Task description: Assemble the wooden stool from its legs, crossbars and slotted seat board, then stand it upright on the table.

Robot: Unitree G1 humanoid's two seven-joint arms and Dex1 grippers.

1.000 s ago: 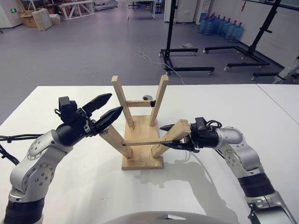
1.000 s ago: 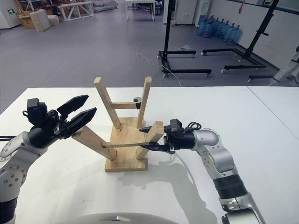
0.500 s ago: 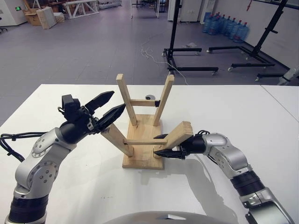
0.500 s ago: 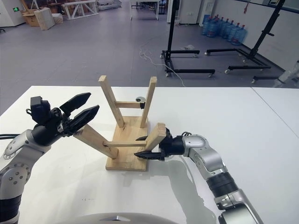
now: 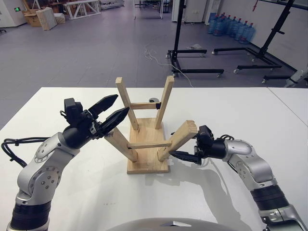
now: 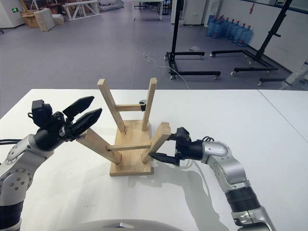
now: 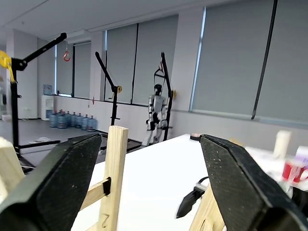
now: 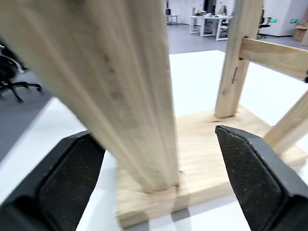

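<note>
Right gripper (image 5: 180, 148) has drawn back a little toward the table's (image 5: 231, 110) right edge. Its fingers are apart, straddling the near right leg (image 5: 178, 139). Left gripper (image 5: 113, 109) unchanged, fingers apart by the near left leg's (image 5: 120, 142) end. Stool (image 5: 147, 144) inverted, seat board (image 5: 147, 166) flat, mid-table.

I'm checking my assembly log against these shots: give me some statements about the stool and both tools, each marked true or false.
The stool stands upside down, legs pointing up: true.
The right tool is shut on a crossbar: false; it is open, with a front leg between its fingers.
The left tool is open: true.
The stool sits on the floor: false; its seat board rests on the white table.
</note>
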